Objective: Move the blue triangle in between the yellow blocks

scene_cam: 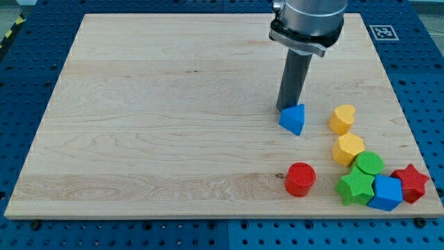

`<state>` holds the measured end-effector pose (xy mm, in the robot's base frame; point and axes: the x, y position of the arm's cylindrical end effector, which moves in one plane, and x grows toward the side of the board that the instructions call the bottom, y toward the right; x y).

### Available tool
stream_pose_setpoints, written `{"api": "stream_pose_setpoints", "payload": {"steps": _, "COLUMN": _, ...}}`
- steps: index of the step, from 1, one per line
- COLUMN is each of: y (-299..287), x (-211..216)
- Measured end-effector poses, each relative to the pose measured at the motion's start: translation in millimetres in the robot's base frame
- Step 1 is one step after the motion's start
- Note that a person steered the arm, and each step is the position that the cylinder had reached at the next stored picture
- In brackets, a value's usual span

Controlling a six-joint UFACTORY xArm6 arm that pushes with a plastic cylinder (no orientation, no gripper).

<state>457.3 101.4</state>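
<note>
wooden board (152, 111) on a blue pegboard table (21, 83). no jaws on this rig, just the rod; my tip (286, 108) touches the blue triangle (294, 119) on its top-left side. triangle sits right of centre, apex toward the board's top edge, well left of the yellow heart (342, 119) and yellow hexagon (347, 148). red cylinder (300, 179) near the bottom edge; green cylinder (370, 164), green star (355, 187), blue cube (386, 192), red star (411, 182) clustered at the bottom-right corner.

Wooden board (152, 118) carries 8 blocks, among them blue triangle (293, 119) and red cylinder (300, 179)
</note>
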Motion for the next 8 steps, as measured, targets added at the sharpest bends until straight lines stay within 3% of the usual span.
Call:
{"api": "stream_pose_setpoints", "payload": {"steps": 3, "y": -48.7, "x": 4.4}}
{"api": "stream_pose_setpoints", "payload": {"steps": 8, "y": -21.0, "x": 6.5}}
